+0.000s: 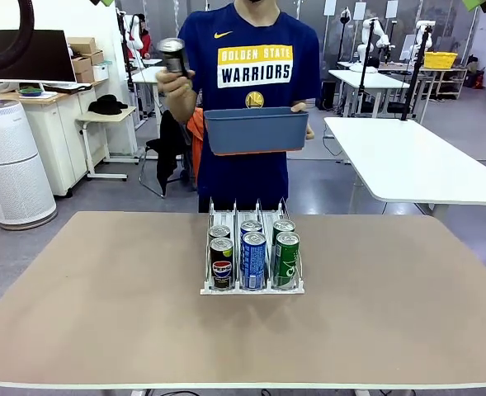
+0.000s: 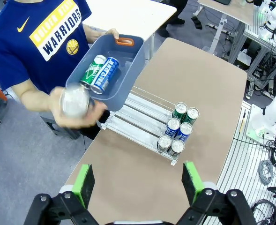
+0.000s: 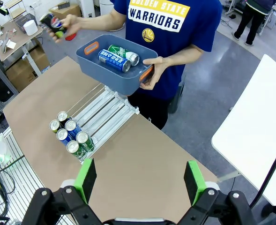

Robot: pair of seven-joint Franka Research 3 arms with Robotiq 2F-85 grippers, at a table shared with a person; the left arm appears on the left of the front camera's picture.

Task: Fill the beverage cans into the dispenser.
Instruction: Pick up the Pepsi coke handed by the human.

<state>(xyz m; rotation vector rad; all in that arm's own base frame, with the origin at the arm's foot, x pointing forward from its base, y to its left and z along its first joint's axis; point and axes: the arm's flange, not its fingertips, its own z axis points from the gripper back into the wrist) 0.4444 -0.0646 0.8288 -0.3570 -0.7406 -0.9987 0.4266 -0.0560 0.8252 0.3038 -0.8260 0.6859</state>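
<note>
Tan table (image 1: 102,330), dispenser (image 1: 251,290) midway, white table (image 1: 416,157) beyond

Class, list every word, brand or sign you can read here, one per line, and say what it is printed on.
"GOLDEN STATE WARRIORS": on the person's blue shirt.
"pepsi": on the dark can at the front of the dispenser's left lane.
Print on the blue-and-white can and green can beside it: too small to read.
</note>
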